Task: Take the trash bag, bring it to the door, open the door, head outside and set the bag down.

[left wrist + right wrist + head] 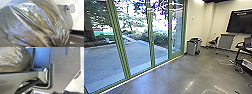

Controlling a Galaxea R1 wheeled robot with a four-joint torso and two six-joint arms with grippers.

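Note:
The trash bag (31, 23), translucent and shiny, looms large in the left wrist view, its folds drawn together into a tight neck. At that bunched neck my left gripper (61, 43) is shut on the bag. Part of the same bag (13, 59) appears in the right wrist view, beyond a grey bar of the robot. The head view has a glass door wall with green frames (151, 42) on the left. Whether any panel stands ajar, I cannot tell.
Beyond the glass lies a paved yard (104, 60) with bushes. Grey bins (192, 47) stand by the wall past the glass. Farther right are a chair (213, 42), a dark wall screen (241, 22), a desk with equipment and cables on the grey floor (184, 72).

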